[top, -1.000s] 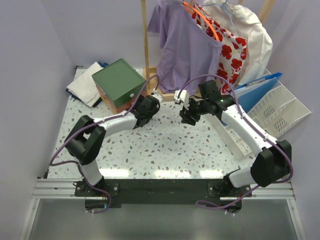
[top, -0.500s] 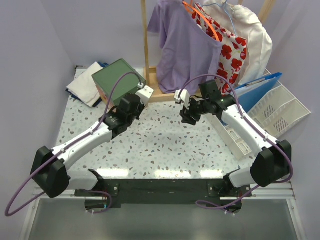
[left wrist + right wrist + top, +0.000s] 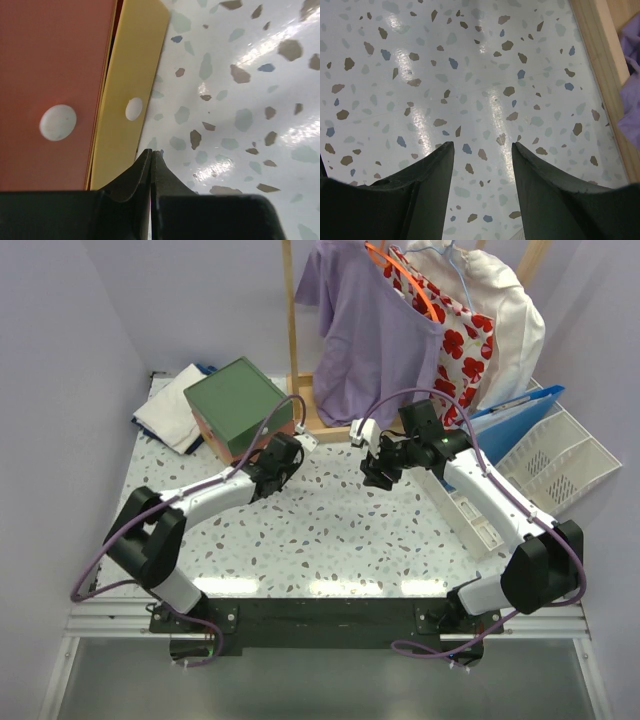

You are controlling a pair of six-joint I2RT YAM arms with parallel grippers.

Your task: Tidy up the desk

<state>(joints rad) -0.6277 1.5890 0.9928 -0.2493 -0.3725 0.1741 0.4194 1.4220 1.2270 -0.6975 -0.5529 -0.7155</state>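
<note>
My left tool is pressed together, empty, beside the yellow drawer front, probably to nudge it. My right tool hangs spread above the tabletop.

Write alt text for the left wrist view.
The black left gripper is shut on nothing, tips beside a flat yellow panel with a white round knob. A red-orange panel with a larger knob is left; speckled white desk right.
</note>
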